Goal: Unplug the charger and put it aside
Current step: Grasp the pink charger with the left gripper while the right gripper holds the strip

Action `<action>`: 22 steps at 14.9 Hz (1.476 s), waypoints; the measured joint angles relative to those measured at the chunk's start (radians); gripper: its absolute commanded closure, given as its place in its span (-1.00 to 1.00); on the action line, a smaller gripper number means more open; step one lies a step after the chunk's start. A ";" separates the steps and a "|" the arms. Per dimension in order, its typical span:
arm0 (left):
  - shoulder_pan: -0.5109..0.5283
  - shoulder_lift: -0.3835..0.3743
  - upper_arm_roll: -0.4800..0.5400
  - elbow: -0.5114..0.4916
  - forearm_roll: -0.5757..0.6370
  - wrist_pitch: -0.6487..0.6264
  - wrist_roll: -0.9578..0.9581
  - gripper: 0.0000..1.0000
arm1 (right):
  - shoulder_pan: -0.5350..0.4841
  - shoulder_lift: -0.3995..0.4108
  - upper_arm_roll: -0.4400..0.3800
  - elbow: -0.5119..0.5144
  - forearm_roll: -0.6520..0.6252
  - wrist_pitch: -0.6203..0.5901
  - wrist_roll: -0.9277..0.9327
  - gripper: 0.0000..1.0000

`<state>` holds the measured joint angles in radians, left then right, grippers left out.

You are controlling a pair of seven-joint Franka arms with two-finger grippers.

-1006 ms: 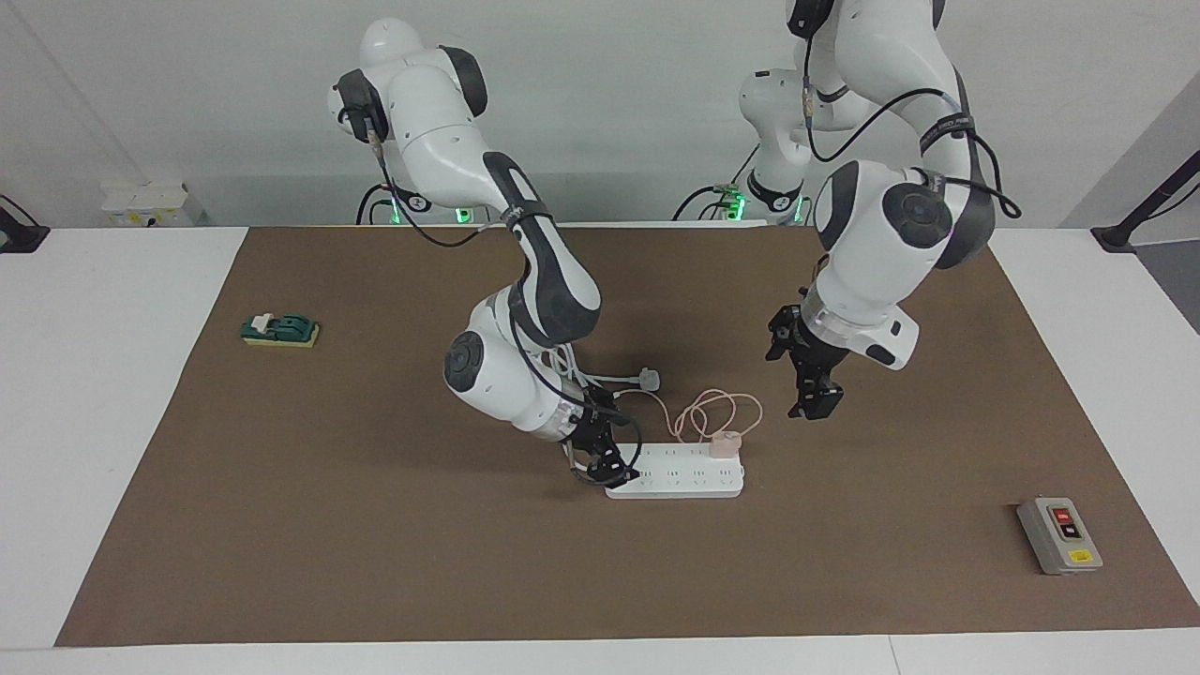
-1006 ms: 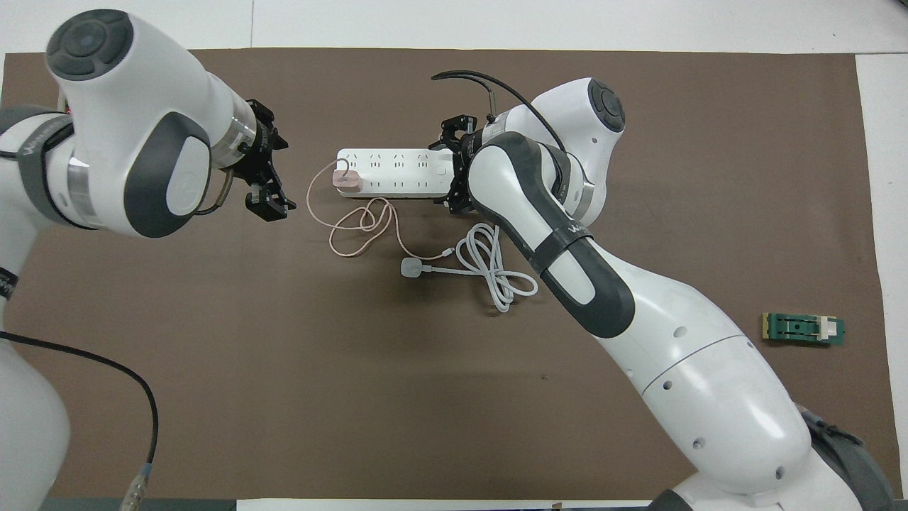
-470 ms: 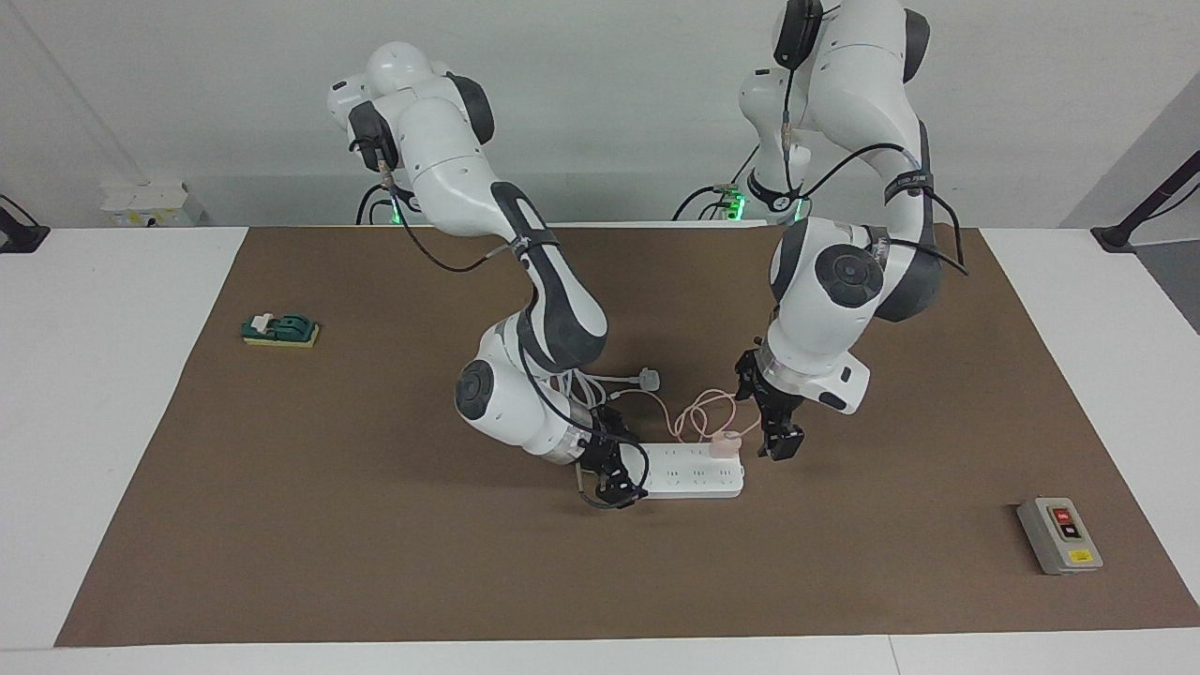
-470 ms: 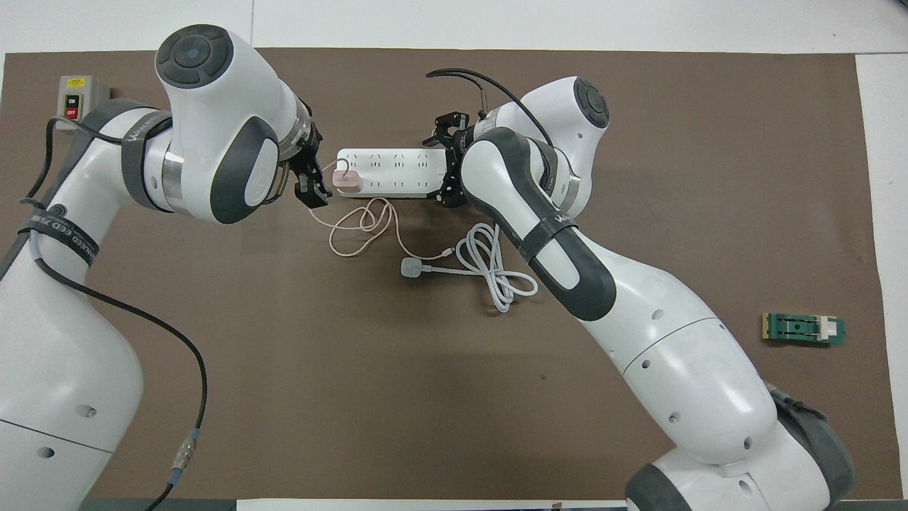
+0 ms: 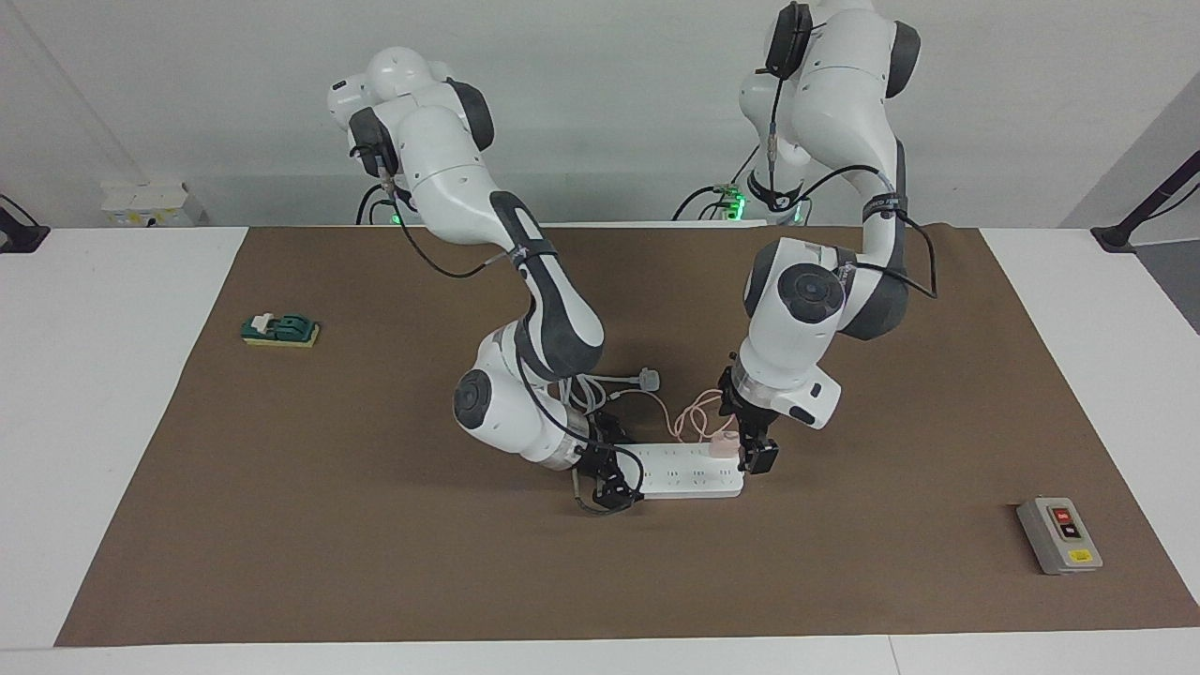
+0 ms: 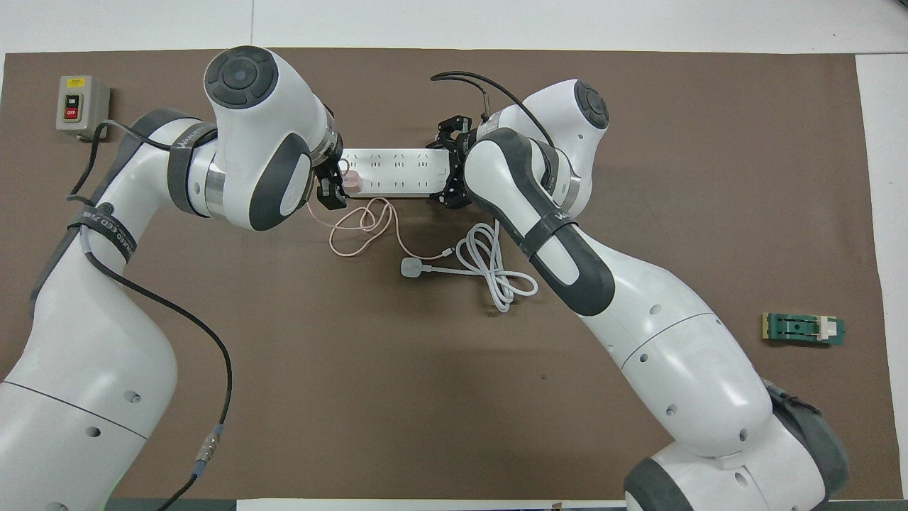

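The pale pink charger (image 5: 723, 446) is plugged into the white power strip (image 5: 689, 476) at the strip's end toward the left arm. It also shows in the overhead view (image 6: 352, 184) on the strip (image 6: 397, 172). Its thin pink cable (image 6: 362, 226) lies looped on the mat, nearer to the robots. My left gripper (image 5: 750, 452) is open and low right beside the charger, also in the overhead view (image 6: 332, 186); I cannot tell if it touches. My right gripper (image 5: 605, 480) is down at the strip's other end (image 6: 448, 170).
The strip's thick white cord and plug (image 6: 489, 273) lie coiled nearer to the robots than the strip. A grey switch box (image 5: 1059, 534) sits toward the left arm's end, a green block (image 5: 279, 330) toward the right arm's end. A brown mat (image 5: 375, 525) covers the table.
My left gripper has come down and moved toward the right arm's end until it is beside the charger. My right gripper settled slightly lower at the strip's end. The charger stays plugged in.
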<state>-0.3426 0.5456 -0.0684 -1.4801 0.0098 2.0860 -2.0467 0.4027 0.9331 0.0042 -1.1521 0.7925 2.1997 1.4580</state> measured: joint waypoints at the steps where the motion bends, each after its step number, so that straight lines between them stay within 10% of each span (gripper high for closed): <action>1: -0.001 0.000 0.000 -0.012 0.002 0.007 0.001 -1.00 | 0.000 0.000 0.000 0.000 0.000 0.000 0.000 -0.01; 8: -0.014 0.001 -0.001 -0.088 0.036 0.078 0.002 -0.75 | 0.000 0.000 0.000 -0.001 0.000 0.001 0.000 -0.01; 14: -0.025 0.000 -0.002 -0.089 0.051 0.086 0.013 1.00 | 0.000 0.000 0.000 -0.001 0.000 0.001 0.000 -0.01; 22: -0.029 0.000 0.000 -0.089 0.060 0.098 0.052 1.00 | 0.000 0.000 0.000 -0.001 0.000 0.001 -0.001 -0.01</action>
<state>-0.3718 0.5454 -0.0686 -1.5692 0.0698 2.1840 -1.9952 0.4026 0.9330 0.0045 -1.1528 0.7926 2.2010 1.4574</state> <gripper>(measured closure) 0.687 0.066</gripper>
